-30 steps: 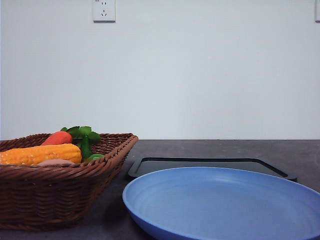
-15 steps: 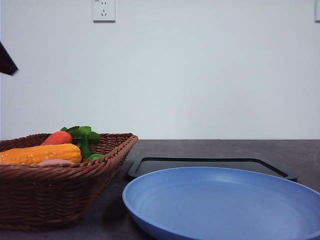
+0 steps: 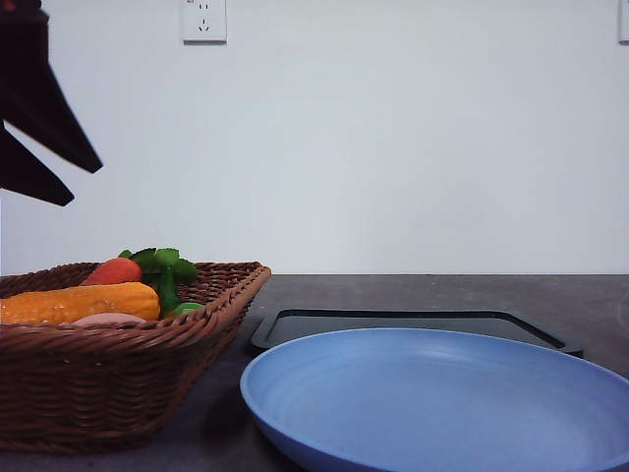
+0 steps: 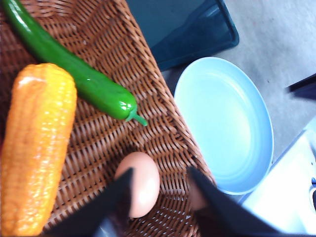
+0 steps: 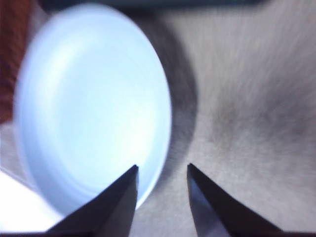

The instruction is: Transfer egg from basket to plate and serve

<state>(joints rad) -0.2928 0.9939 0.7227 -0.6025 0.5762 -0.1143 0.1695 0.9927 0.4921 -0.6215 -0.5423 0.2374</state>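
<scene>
egg (image 4: 141, 183): sitting on the woven floor of the basket, close to the side wall nearest the plate; in the front view just a pinkish sliver of it peeks out under the corn

basket (image 3: 118, 379): brown wicker, on the left of the table, just beside the plate; inside are the egg, the corn, a carrot and a green pepper

plate (image 3: 442, 403): light blue, nothing on it, sits right of the basket and in front of the black tray

left gripper (image 4: 160, 190): up above the basket, fingers spread apart with nothing between them; in the left wrist view one finger overlaps the egg's edge and the other is off to its far side, so the egg isn't quite centred in the gap. Can't tell from here if anything is touching it

right gripper (image 5: 162, 185): jaws apart, holding nothing, hanging over the bare table right at the plate's rim; picture is pretty blurry

corn (image 4: 37, 148): big yellow cob lying lengthwise, near the egg but not touching it

green pepper (image 4: 74, 74): long and glossy, stem end pointing toward the egg, lying between the corn and the basket wall

carrot (image 3: 113, 270): orange-red with leafy greens, toward the back of the basket

tray (image 3: 413, 324): flat and black, behind the plate
</scene>
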